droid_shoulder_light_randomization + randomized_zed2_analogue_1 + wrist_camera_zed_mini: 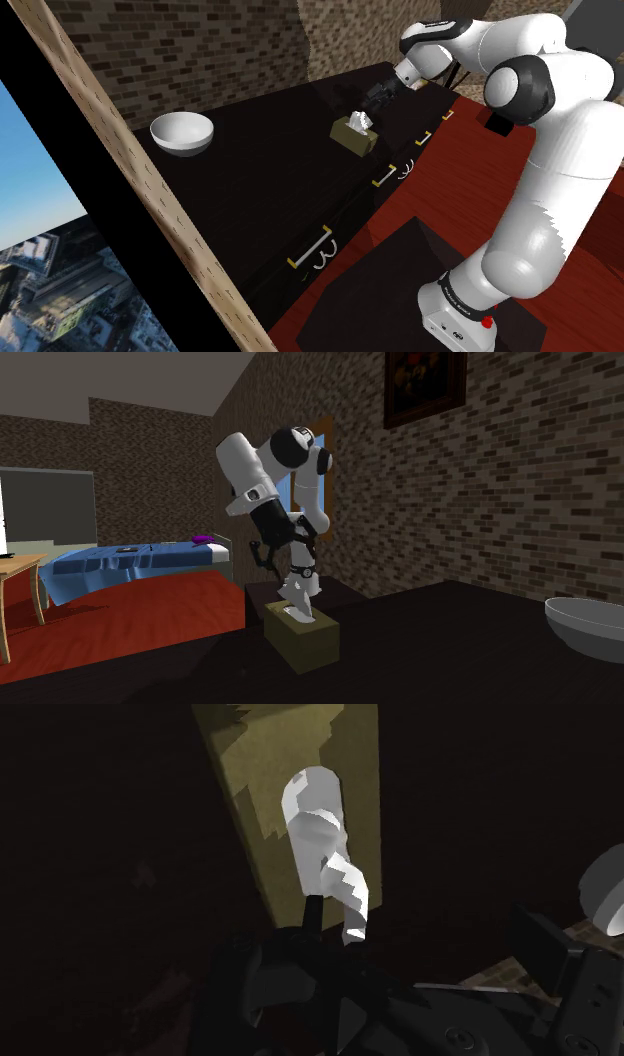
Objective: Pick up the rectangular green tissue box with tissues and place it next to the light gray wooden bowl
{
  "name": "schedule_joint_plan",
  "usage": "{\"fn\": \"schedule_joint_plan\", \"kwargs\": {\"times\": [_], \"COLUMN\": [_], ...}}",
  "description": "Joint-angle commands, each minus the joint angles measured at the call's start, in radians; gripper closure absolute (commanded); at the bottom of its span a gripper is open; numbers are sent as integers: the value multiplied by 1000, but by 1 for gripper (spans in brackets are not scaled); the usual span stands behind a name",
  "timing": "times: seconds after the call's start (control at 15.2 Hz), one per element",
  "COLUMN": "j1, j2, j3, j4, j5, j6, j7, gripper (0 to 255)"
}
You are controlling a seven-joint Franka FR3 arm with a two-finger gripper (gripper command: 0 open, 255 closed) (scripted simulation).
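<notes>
Claw [383, 98] just above the olive-green tissue box [355, 138], hard by the white tissue [318, 834] sprouting from its top; spread not to be told from any view, so no hold to be assumed. Box upright on the dark surface [250, 195], toward the front edge above the drawer handles [312, 251], well apart from the pale bowl [182, 132] off at the shoulder view's left. Step in hand, by the look of things: the approach for the grasp. To do it well, line up across the short width of the box, not its length. Keep off the tissue, likely to slide out and leave the box behind. Come straight down and close on the side walls below the top rim, firmly yet without crushing a seemingly light carton. Then lift clear before swinging toward the bowl, and set down just beside, not touching. From the shoulder view: the whole run of bare surface between box and bowl. From the second exterior view: the side-on height of the claw against the box top, plus a bed [130, 564] behind and the bowl's rim at that view's right edge. From the wrist view: the lie of the box's long axis under the claw, with the tissue standing up from the top.
</notes>
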Motion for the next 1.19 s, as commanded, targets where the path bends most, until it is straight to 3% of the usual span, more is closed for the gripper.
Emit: {"fn": "schedule_joint_plan", "kwargs": {"times": [0.0,0.13,0.59,1.12], "j1": [-50,-81,-60,-60], "j2": [101,158,195,195], "j3": [20,37,60,59], "j4": [102,165,139,140], "j5": [68,100,129,129], "j6": [-39,-60,6,6], "j7": [-30,-38,-53,-53], "gripper": [0,0,0,0]}}
